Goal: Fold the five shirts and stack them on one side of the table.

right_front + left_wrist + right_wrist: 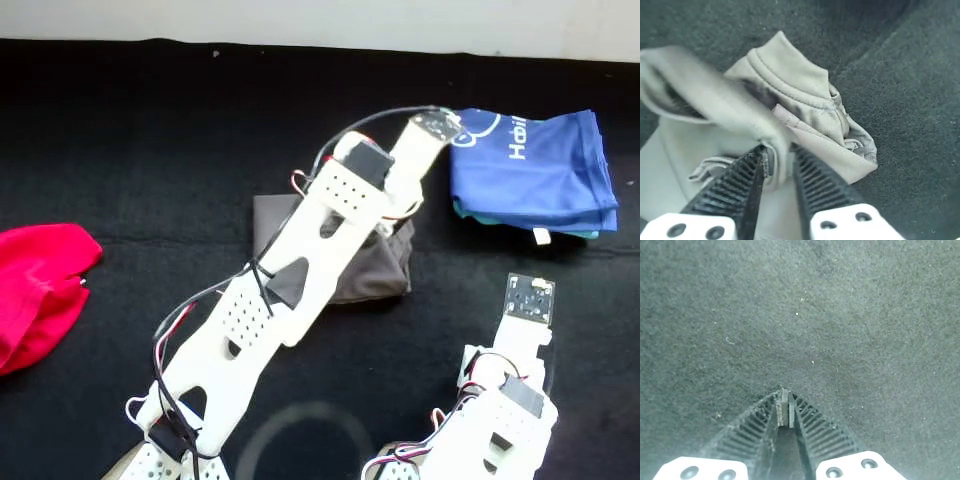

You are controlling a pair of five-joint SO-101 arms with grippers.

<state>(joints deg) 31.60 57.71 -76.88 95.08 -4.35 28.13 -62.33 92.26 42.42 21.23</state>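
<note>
Black felt table (120, 150), white wall (300, 18)

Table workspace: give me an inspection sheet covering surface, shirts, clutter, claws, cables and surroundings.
Surface: black cloth table.
Job's things: grey shirt bunched mid-table; blue shirt folded at the far right over a teal layer; red shirt crumpled at the left edge.
Clutter: nothing seen.
Grippers: left claw shut on the grey shirt; right claw shut, empty, above bare cloth.
Cables: black wires run along the left arm.
Surroundings: pale wall behind the table.
</note>
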